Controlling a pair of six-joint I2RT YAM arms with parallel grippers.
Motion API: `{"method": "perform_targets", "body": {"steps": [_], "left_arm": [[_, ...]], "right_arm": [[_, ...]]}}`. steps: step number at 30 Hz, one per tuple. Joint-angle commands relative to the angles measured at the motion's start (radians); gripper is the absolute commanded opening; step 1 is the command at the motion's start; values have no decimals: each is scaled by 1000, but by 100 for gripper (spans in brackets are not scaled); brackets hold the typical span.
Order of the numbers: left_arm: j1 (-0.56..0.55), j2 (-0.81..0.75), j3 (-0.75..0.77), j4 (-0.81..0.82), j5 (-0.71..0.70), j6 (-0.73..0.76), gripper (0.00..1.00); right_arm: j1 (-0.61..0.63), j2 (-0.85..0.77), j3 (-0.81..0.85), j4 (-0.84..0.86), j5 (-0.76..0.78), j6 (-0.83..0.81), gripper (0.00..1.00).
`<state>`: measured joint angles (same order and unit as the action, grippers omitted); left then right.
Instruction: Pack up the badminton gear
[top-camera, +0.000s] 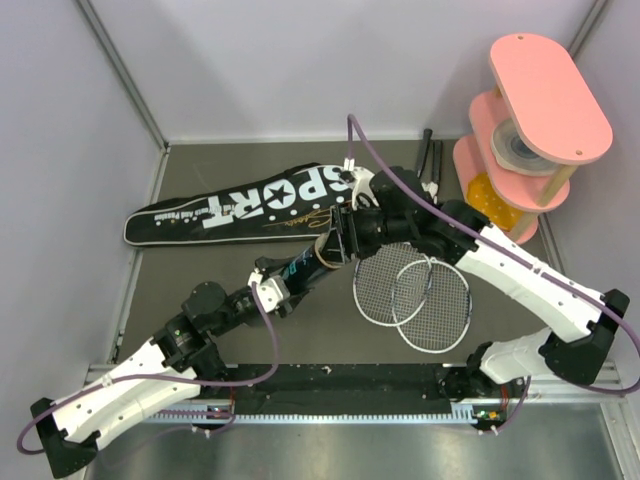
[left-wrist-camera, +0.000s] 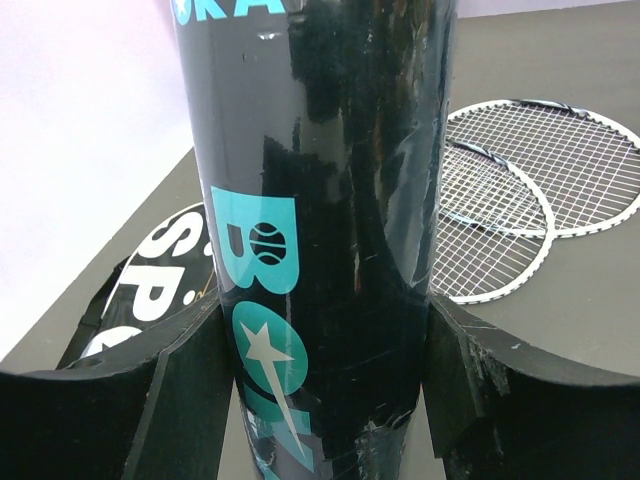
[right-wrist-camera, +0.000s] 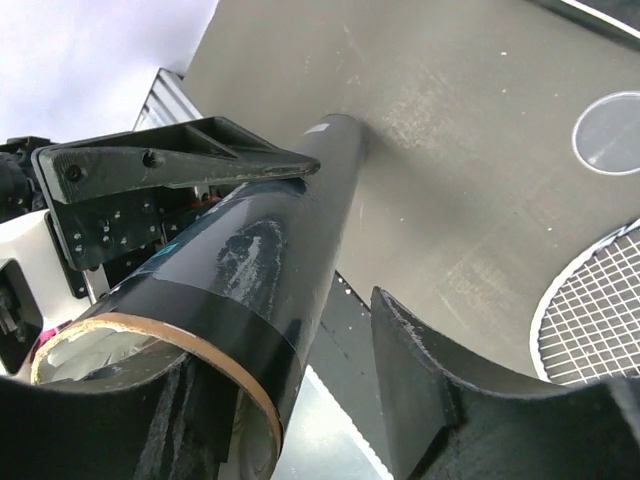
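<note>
Illumination is bright, even and diffuse, arriving from overhead. Shadows on the grey worktop (top-camera: 330, 340) are short and soft-edged. The glossy black shuttle tube (left-wrist-camera: 330, 180) shows broad pale reflections in the left wrist view and a duller sheen in the right wrist view. The white wall (left-wrist-camera: 80, 120) is near overexposure. The strings of the rackets (left-wrist-camera: 560, 160) render sharp, and the nearest foreground is slightly soft.

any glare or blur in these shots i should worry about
Left wrist: the glossy shuttle tube mirrors its surroundings in dark streaks. Right wrist: a pale glare patch sits on the tube's side. Top external: even light, only faint shadows, nothing visibly blurred.
</note>
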<state>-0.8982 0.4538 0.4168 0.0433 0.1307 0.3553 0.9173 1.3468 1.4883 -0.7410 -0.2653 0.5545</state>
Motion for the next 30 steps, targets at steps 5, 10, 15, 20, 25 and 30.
{"method": "perform_targets", "body": {"steps": [5, 10, 15, 20, 25, 30], "left_arm": [[-4, -13, 51, 86, -48, -44, 23], [-4, -17, 51, 93, -97, -50, 21], [-5, -29, 60, 96, -187, -59, 21], [-4, -59, 56, 112, -267, -62, 23], [-2, -89, 53, 116, -400, -55, 23], [-2, -99, 56, 110, -434, -55, 23]], "right_arm": [[12, -197, -6, 95, 184, -7, 62], [11, -432, -204, 211, 403, -28, 74], [11, -511, -382, 244, 748, -157, 77], [-104, -350, -520, 366, 786, -323, 77], [-201, -181, -592, 587, 713, -364, 75], [-225, 73, -554, 733, 695, -436, 67]]}}
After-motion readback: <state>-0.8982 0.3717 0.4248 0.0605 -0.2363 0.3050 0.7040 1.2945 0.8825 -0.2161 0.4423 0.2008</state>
